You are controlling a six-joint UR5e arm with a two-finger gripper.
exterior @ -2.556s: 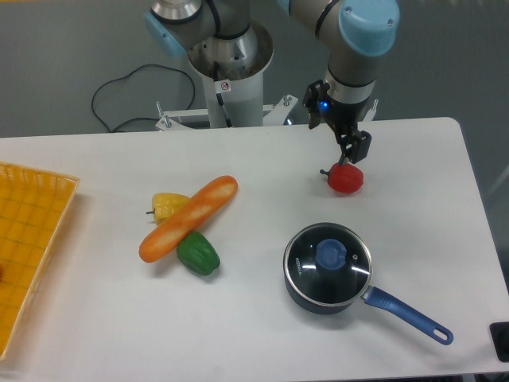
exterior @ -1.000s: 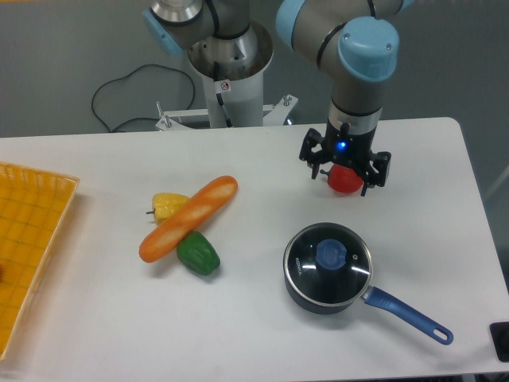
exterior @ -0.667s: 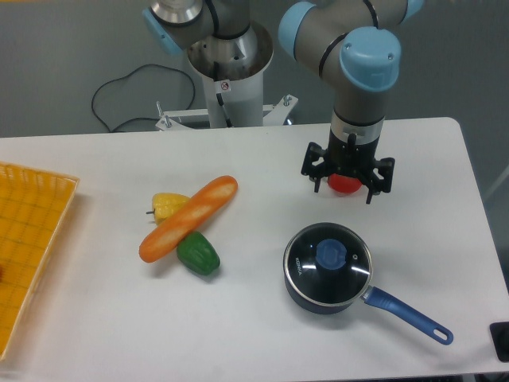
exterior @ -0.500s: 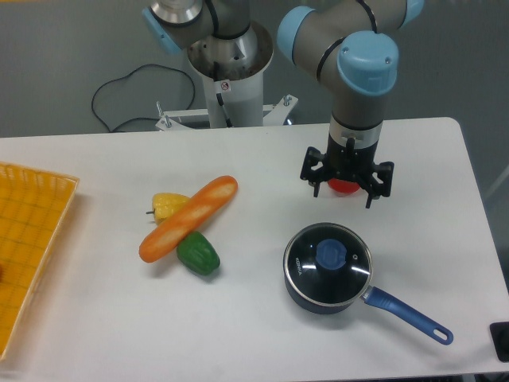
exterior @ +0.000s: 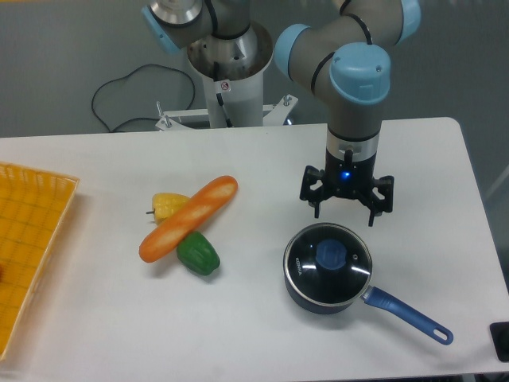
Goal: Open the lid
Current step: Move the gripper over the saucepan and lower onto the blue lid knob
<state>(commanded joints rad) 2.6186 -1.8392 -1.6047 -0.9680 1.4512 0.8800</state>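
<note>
The gripper, fingers spread wide, has moved down the frame toward the saucepan and now hides the red pepper. The round glass lid, metal-rimmed with a blue knob, sits closed on the pan at lower right of the white counter.

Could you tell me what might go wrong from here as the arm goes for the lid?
The open gripper hangs beyond the saucepan, not over the lid; its small blue knob leaves little margin, so a misaligned descent could strike glass. A poor grip could also drag the pan by its rim.
</note>
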